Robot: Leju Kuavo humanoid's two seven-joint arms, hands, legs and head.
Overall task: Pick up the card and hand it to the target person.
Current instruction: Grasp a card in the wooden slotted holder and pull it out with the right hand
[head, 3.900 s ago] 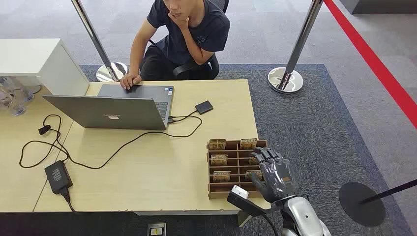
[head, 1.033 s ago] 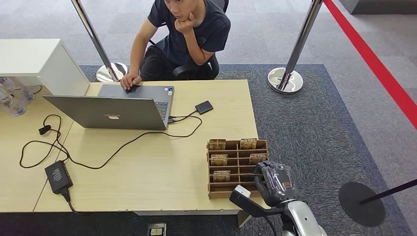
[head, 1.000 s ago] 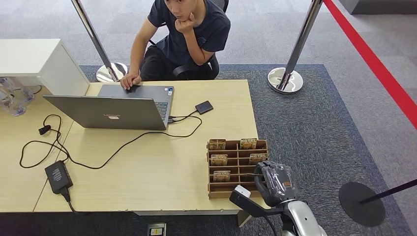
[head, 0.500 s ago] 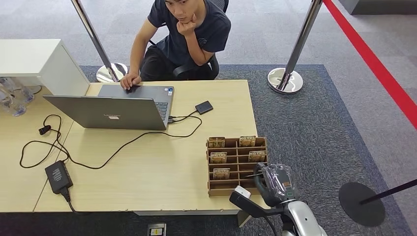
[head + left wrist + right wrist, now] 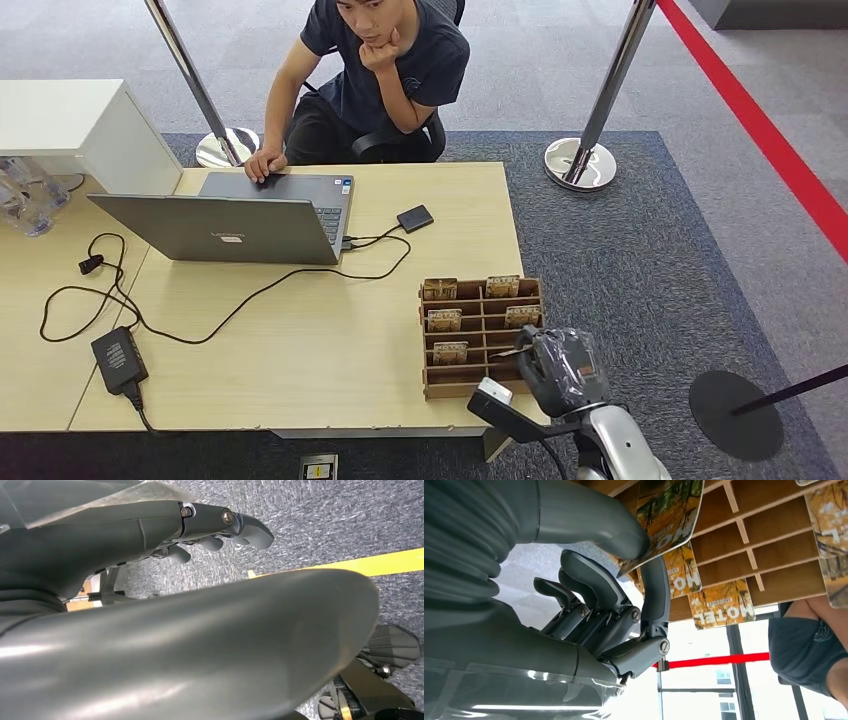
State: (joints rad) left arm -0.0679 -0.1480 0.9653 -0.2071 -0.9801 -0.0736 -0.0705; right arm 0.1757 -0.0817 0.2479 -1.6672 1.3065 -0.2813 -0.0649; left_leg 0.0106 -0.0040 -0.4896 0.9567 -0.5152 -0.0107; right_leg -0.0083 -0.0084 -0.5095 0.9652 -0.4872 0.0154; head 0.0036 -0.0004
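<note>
A wooden card rack [image 5: 481,372] stands at the desk's near right corner, with several yellow hotel cards [image 5: 444,321] upright in its slots. My right hand [image 5: 560,370] hovers at the rack's near right side. In the right wrist view its thumb [image 5: 589,525] and a finger pinch one hotel card [image 5: 669,510] just off the rack [image 5: 774,540]; that card's edge [image 5: 516,352] shows beside the hand. The person [image 5: 385,70] sits at the far side of the desk, one hand on the laptop. My left hand [image 5: 220,527] hangs over the carpet and holds nothing.
An open laptop [image 5: 230,225], a small black drive [image 5: 414,217], cables and a power brick [image 5: 118,358] lie on the desk [image 5: 330,340]. Two stanchion posts [image 5: 585,150] stand behind it. A red barrier belt [image 5: 760,110] runs at the right.
My right hand, spread over the rack 3.9 s ago, has curled around a card from the near right slot and drawn it slightly out. The person shifted a little.
</note>
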